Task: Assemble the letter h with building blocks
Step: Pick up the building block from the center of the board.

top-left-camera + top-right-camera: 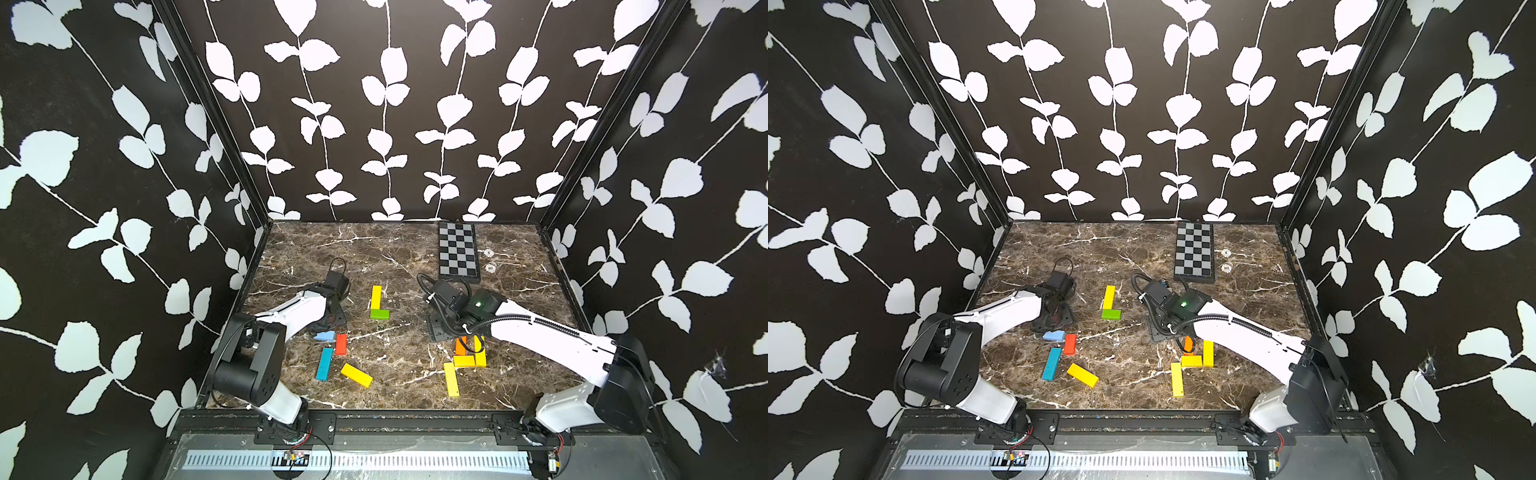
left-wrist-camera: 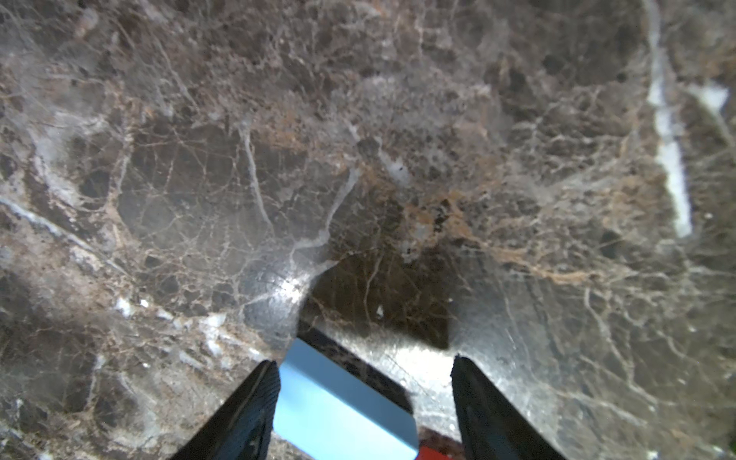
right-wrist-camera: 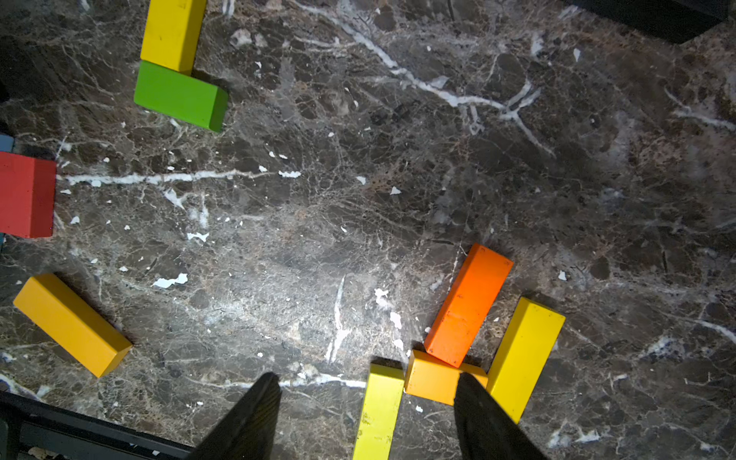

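Left wrist view: left gripper [image 2: 364, 364] jaws apart astride light blue block [image 2: 338, 406], which lies against one finger; centre before closing, sparing red block [image 1: 341, 344] just beside; right gripper [image 3: 366, 378] wide, empty. Table [image 1: 395, 257] tally, near to far: yellow blocks [image 1: 356, 375], five; blue block [image 1: 324, 364], one; orange block [image 1: 460, 345], one; red, one; light blue, one; green block [image 1: 380, 314], one; checkered board [image 1: 458, 249], one.

The left arm [image 1: 286, 313] reaches inward from its near-edge base, elbow raised, wrist pitched down so the left gripper [image 2: 363, 360] points downward, jaws apart (its black ribbed fingers [image 2: 247, 410] show in the wrist view). The right arm [image 1: 540, 328] mirrors it, the right gripper [image 3: 366, 376] high, facing down, jaws likewise parted.
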Tool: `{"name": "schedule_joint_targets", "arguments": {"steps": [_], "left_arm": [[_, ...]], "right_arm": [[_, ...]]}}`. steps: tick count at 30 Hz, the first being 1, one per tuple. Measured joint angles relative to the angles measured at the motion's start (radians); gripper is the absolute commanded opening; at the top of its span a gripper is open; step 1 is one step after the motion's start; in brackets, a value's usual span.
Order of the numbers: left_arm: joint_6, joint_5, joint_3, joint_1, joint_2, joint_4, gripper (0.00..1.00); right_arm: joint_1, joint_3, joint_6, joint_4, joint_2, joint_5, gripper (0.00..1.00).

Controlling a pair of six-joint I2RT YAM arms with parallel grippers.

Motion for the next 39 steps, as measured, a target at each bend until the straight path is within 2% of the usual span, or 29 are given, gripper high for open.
{"name": "schedule_joint_targets", "arguments": {"steps": [2, 6, 11, 16, 22, 30, 36, 39], "left_arm": [[0.000, 0.004, -0.007, 0.000, -0.008, 0.008, 0.83], [0.000, 0.014, -0.031, 0.000, -0.007, 0.005, 0.88], [0.002, 0.023, -0.032, 0.002, -0.008, 0.004, 0.85], [0.002, 0.054, -0.036, 0.005, -0.007, 0.013, 0.78], [0.005, 0.074, -0.045, 0.006, -0.013, 0.019, 0.81], [0.031, 0.066, -0.059, -0.027, -0.032, -0.007, 0.80], [0.037, 0.043, -0.071, -0.048, -0.045, -0.016, 0.73], [0.043, 0.034, -0.070, -0.053, -0.045, -0.019, 0.62]], "right_arm": [[-0.001, 0.000, -0.003, 0.000, 0.000, 0.000, 0.68], [-0.001, 0.000, -0.008, 0.000, 0.000, 0.000, 0.68], [-0.003, 0.000, -0.014, 0.000, 0.000, 0.000, 0.68], [-0.006, 0.000, -0.014, 0.000, 0.000, 0.000, 0.68], [-0.006, 0.000, -0.014, 0.000, 0.000, 0.000, 0.68], [-0.006, 0.000, -0.013, 0.001, 0.000, 0.000, 0.68], [-0.006, -0.001, -0.009, 0.004, 0.000, -0.004, 0.68], [-0.007, -0.001, -0.006, 0.004, -0.001, -0.004, 0.68]]}}
